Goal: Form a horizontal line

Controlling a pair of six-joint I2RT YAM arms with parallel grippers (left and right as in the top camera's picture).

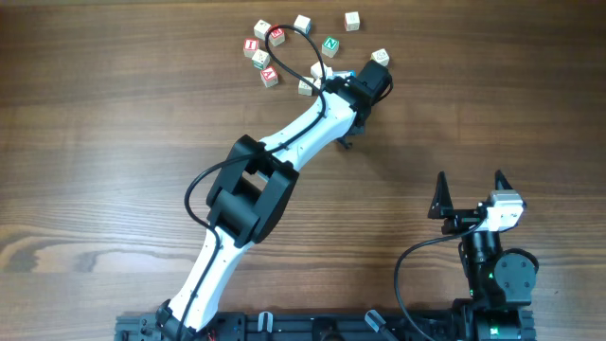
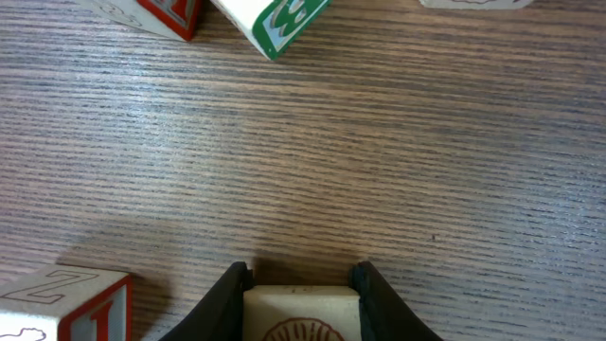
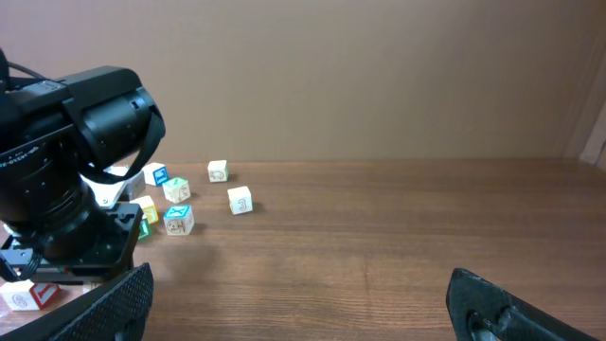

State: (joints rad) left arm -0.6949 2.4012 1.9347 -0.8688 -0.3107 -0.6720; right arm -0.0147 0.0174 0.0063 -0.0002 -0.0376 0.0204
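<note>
Left gripper (image 2: 301,277) low around pale cube (image 2: 301,314)

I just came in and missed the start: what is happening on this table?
The left gripper is at the far cluster of letter cubes and grips a pale wooden cube low over the table. The cubes in view lie scattered. The right gripper stands open and empty near its base.

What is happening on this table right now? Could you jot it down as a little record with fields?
Setting: wooden table
Left end effector: closed on a pale cube
Right end effector: open, empty, parked near its base
Loose cubes: scattered at the table's far side, some with red or green letters
</note>
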